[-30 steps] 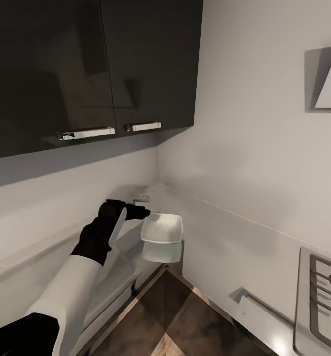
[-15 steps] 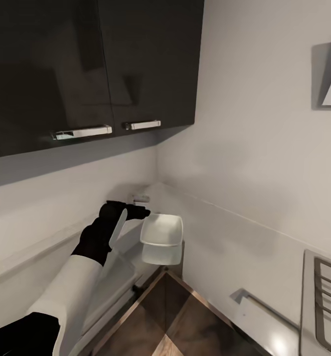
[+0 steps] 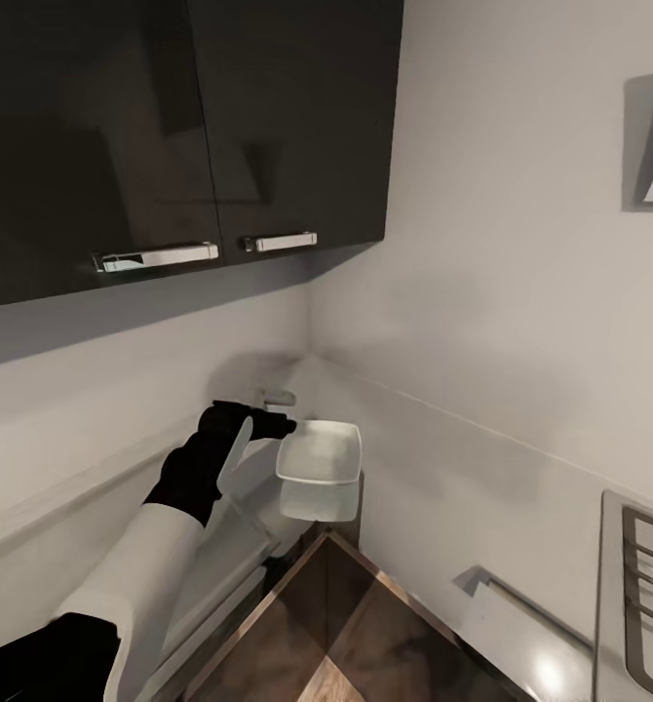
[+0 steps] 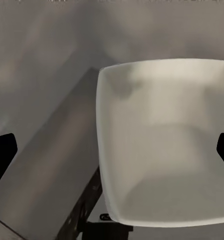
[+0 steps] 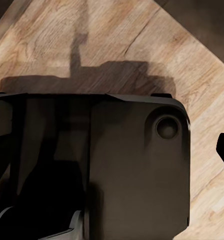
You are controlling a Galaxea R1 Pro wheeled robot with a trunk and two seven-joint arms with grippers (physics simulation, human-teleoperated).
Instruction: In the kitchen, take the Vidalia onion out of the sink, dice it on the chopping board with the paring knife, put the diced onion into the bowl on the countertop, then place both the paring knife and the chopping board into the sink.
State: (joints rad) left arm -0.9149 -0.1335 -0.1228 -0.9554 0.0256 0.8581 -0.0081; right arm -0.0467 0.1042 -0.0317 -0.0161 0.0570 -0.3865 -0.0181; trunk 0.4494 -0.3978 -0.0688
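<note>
bowl point(image 3: 319, 456) just beyond left claw point(image 3: 268, 423)

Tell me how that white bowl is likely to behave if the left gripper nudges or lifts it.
The bowl looks rigid with smooth glossy walls, so it would probably slide rather than flex, and fingers may slip on it. It appears to sit at the countertop edge, so a push from the left gripper might tip it off. It looks empty, likely light.

left arm point(image 3: 136, 575): white forearm shell | black wrist and elbow; below right gripper: dark panel point(image 5: 137, 170), round knob
</note>
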